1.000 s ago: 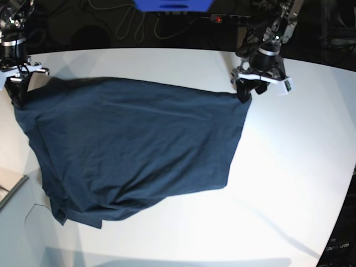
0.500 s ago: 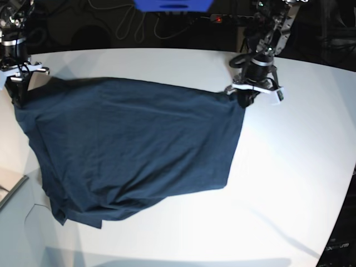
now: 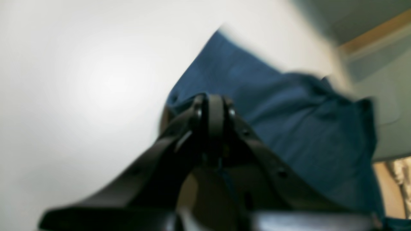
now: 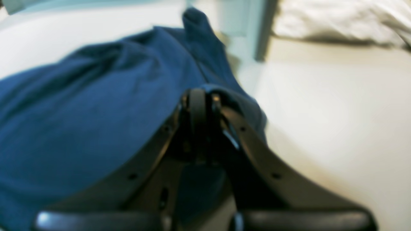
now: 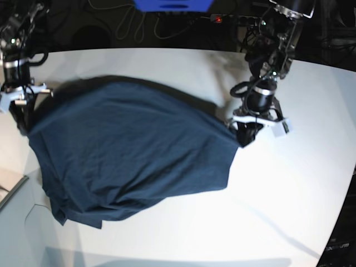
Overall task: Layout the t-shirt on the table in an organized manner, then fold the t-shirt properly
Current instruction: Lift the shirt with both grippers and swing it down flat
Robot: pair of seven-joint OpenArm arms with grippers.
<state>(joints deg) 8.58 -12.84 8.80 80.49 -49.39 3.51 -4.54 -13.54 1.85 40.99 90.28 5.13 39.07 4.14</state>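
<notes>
White table [image 5: 289, 183]: both fingers pinch t-shirt [image 5: 128, 156] corners.

No legible text or labels anywhere.

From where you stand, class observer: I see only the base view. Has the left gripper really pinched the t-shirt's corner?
Observer: Yes. The left wrist view shows the left gripper shut on the t-shirt, jaws together over the cloth edge.
Operator: And the right one?
Observer: The right gripper is shut too, with cloth bunched at its tips.
Operator: Anything beyond the table on that side?
Observer: The right wrist view shows crumpled white fabric in the background.
</notes>
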